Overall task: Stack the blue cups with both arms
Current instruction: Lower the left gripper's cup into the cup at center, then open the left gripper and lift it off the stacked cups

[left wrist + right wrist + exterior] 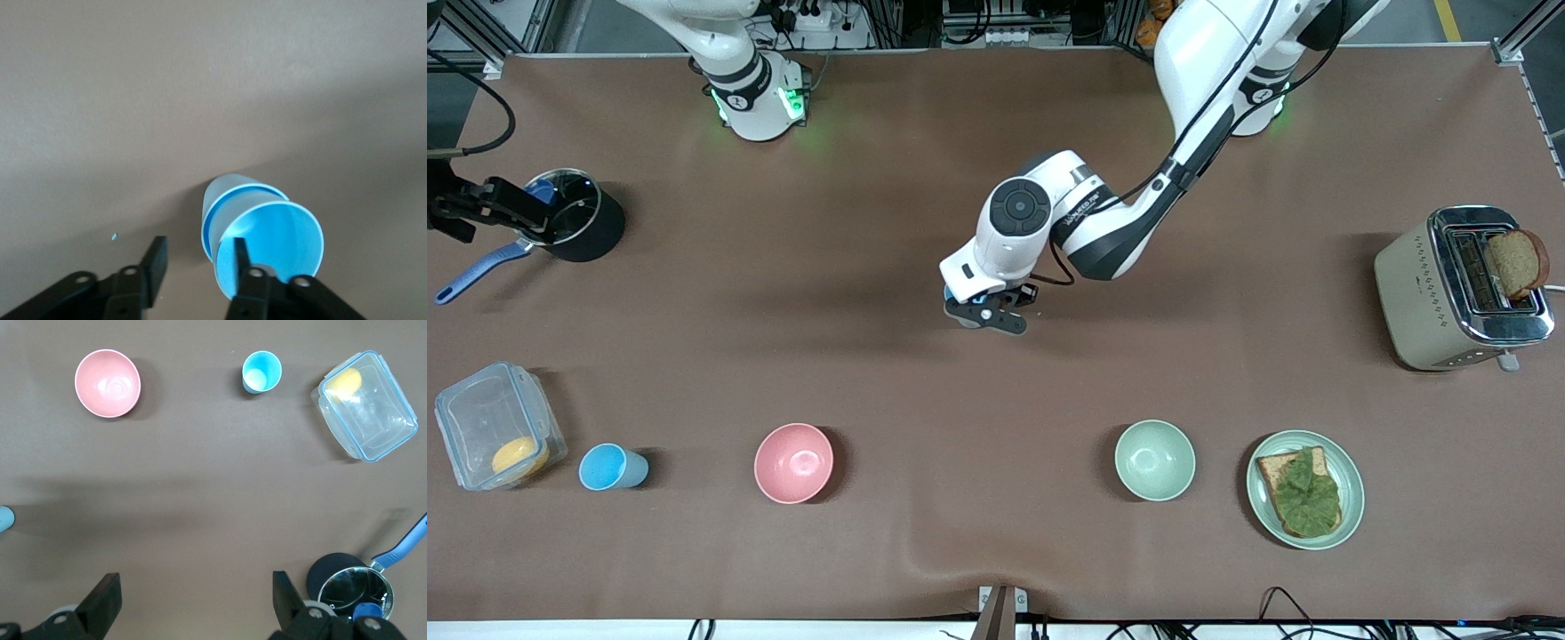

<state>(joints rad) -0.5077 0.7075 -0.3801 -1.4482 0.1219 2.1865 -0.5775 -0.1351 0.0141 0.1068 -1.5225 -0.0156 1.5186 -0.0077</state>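
Two light-blue cups [267,233], pale outside and bright blue inside, sit one in the other on the brown table near its middle. My left gripper [197,248] is open at the upper cup's rim, one finger [239,257] inside the mouth and the other outside. In the front view the left gripper [987,317] hides these cups almost fully. A sliver of the stack shows at the edge of the right wrist view [4,519]. A third blue cup [611,467] stands upright between a clear box and the pink bowl, and also shows in the right wrist view [261,371]. My right gripper [193,587] is open and empty, high over the right arm's end of the table [489,206].
A pink bowl [793,462], a pale green bowl [1154,460] and a plate with toast [1305,489] line the near side. A clear box [494,436] stands beside the third cup. A black pot [578,213] is under the right gripper. A toaster [1463,289] stands at the left arm's end.
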